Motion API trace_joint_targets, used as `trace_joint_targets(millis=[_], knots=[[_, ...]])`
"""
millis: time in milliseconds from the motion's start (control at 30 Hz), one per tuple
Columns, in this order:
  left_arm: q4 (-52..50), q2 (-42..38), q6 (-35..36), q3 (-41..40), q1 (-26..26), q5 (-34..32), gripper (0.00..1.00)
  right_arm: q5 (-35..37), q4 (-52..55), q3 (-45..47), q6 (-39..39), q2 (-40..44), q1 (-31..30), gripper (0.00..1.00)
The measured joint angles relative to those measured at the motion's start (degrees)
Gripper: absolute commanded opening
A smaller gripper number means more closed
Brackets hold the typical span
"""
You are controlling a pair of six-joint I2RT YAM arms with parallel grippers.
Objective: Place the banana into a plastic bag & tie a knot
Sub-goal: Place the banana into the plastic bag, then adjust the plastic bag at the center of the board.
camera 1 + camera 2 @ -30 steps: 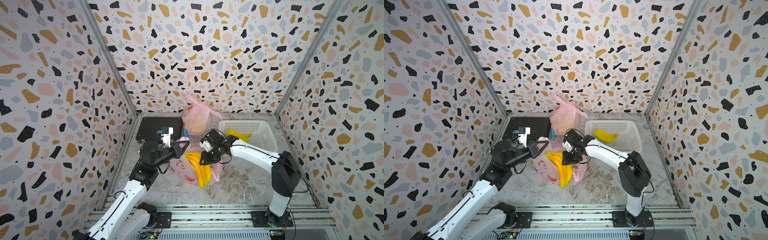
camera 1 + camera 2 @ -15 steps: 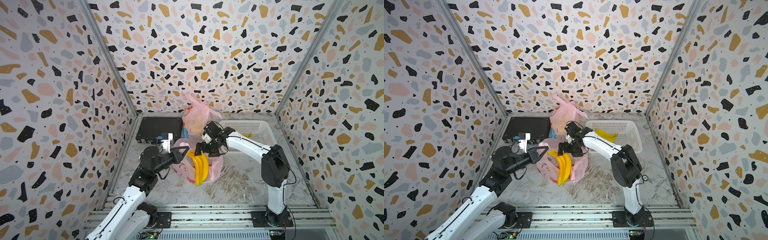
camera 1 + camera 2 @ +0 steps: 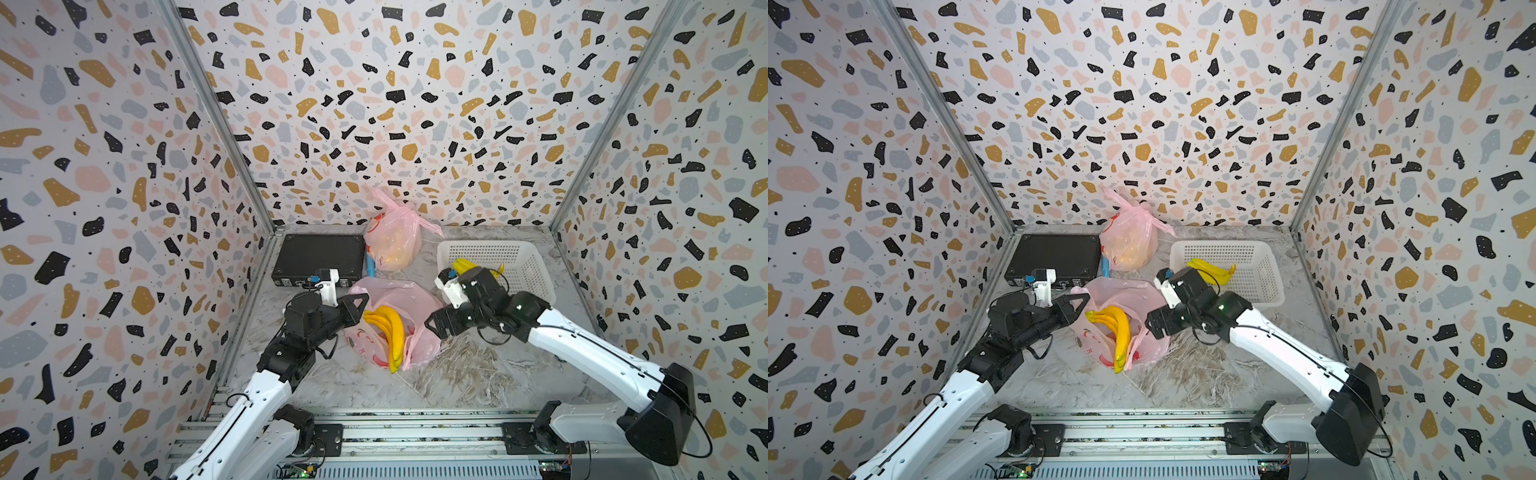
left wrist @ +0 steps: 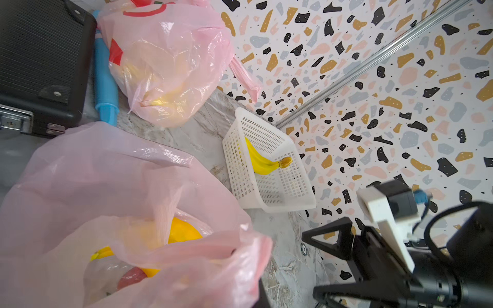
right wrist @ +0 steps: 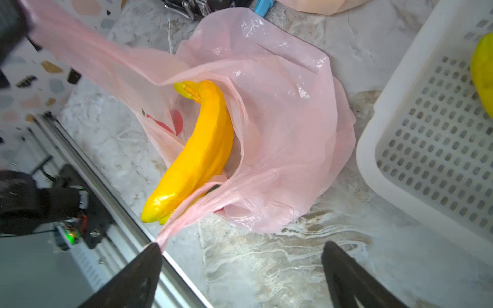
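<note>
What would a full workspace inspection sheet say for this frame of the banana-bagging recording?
Surface: marbled table, no spill seen.
Job's things: banana bunch lies in the open bag, tips poking out of its mouth; no knot tied.
Clutter: knotted bag, black case and blue tube at the back; white basket holding a second banana.
Grippers: left gripper shut on the open bag's rim; right gripper open beside it, a handle strand hanging clear of its fingers.
Cables: black cable loops at each wrist, no snag seen.
Surroundings: speckled walls on three sides; metal rail in front.
</note>
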State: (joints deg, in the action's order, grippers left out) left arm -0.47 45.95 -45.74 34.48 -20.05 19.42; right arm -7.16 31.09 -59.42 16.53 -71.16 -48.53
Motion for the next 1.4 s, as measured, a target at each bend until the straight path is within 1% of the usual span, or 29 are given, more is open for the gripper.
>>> trace_joint_targets(millis=[133, 233, 333, 433, 567, 767, 800, 900, 1033, 1100, 1133, 1167, 1233, 1267, 1400], knots=[[-0.5, 0.7, 0.2, 0.3, 0.0, -0.5, 0.0, 5.6, -5.7, 9.8, -6.6, 3.5, -9.2, 0.99], [-1.6, 0.8, 0.8, 0.5, 0.0, -1.0, 0.0, 10.1, -10.0, 13.2, -12.3, 4.3, -14.3, 0.99], [-2.4, 0.8, 1.4, 1.4, 0.0, -1.4, 0.0, 14.7, -14.9, 14.2, -18.6, 3.9, -18.0, 0.99], [-2.6, 0.8, 1.7, 2.1, 0.0, -1.6, 0.0, 18.4, -20.9, 14.9, -24.6, 2.9, -20.3, 0.99], [-3.2, 0.8, 2.1, 2.1, 0.0, -1.7, 0.0, 21.7, -26.9, 15.1, -30.6, -0.6, -21.4, 0.99], [-5.0, 0.8, 2.8, 2.4, 0.0, -1.8, 0.0, 23.2, -31.3, 15.3, -36.3, -4.7, -21.9, 0.99], [-5.3, 0.8, 2.9, 2.6, 0.0, -1.8, 0.0, 23.1, -31.9, 15.3, -37.0, -5.1, -21.9, 0.97], [-5.5, 0.7, 3.0, 3.1, 0.0, -1.8, 0.0, 22.8, -33.0, 15.3, -38.5, -6.3, -21.9, 0.88], [-5.6, 0.7, 3.1, 3.1, 0.0, -1.8, 0.0, 22.4, -33.3, 15.0, -39.5, -8.5, -21.9, 0.69], [-5.6, 0.7, 3.1, 3.1, 0.0, -1.8, 0.0, 22.4, -33.7, 15.0, -39.7, -9.6, -21.9, 0.61], [-5.6, 0.7, 3.1, 3.1, 0.0, -1.8, 0.0, 22.3, -34.1, 15.0, -39.8, -10.2, -21.9, 0.52], [-5.6, 0.7, 3.1, 3.1, 0.0, -1.8, 0.0, 22.4, -34.3, 15.0, -39.7, -10.7, -21.9, 0.41], [-6.0, 0.7, 3.1, 3.3, 0.0, -1.8, 0.0, 22.6, -34.5, 14.8, -39.6, -11.5, -21.9, 0.12], [-6.3, 0.7, 3.1, 3.7, 0.0, -1.8, 0.0, 23.0, -34.4, 14.5, -39.6, -11.7, -21.9, 0.01], [-8.2, 0.3, 3.4, 5.7, 0.0, -1.9, 0.0, 25.1, -33.0, 11.8, -38.1, -11.2, -21.9, 0.0]])
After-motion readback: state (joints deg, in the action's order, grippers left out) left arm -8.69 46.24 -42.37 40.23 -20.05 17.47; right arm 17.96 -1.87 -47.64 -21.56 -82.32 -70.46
